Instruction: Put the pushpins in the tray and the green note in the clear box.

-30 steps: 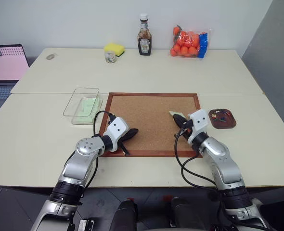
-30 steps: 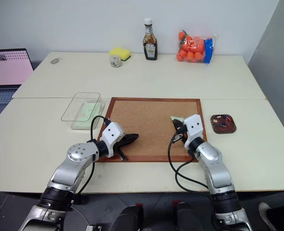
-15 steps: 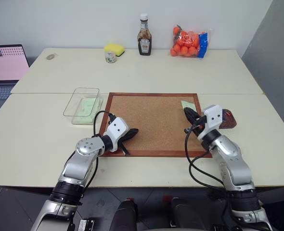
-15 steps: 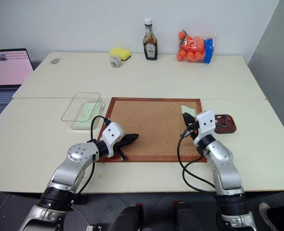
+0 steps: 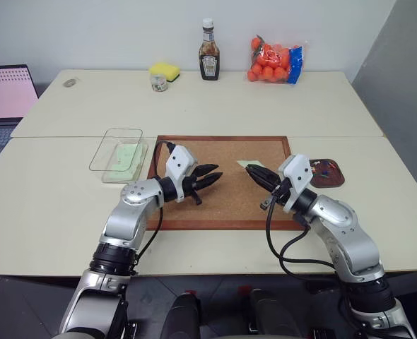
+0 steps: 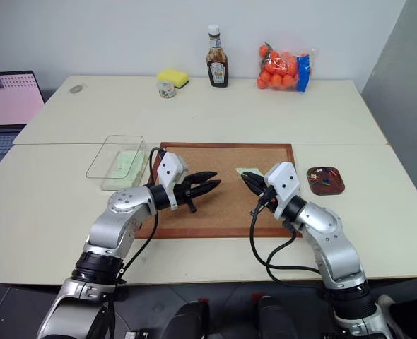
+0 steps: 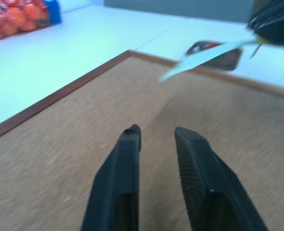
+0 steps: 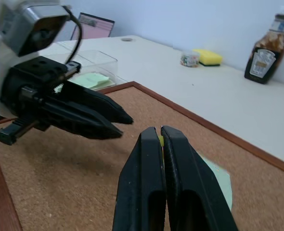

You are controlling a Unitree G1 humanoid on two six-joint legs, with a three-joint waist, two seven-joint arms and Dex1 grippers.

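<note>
Above the corkboard (image 5: 222, 185), right pincer (image 5: 251, 171) pinches a yellow pushpin stuck through the green note (image 5: 249, 164).

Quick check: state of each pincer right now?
Left pincer: open, empty.
Right pincer: shut on a yellow pushpin stuck through the thin pale-green paper note.

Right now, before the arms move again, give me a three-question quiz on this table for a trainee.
1. True or false: the right tool is shut on a yellow pushpin stuck through the green note, holding it above the corkboard.
2. What lies inside the clear box? A) a pale green slip B) oranges C) a yellow sponge
3. Which tool's jaws stand apart, with nothing between them?

Key
1. True.
2. A.
3. The left tool.
</note>
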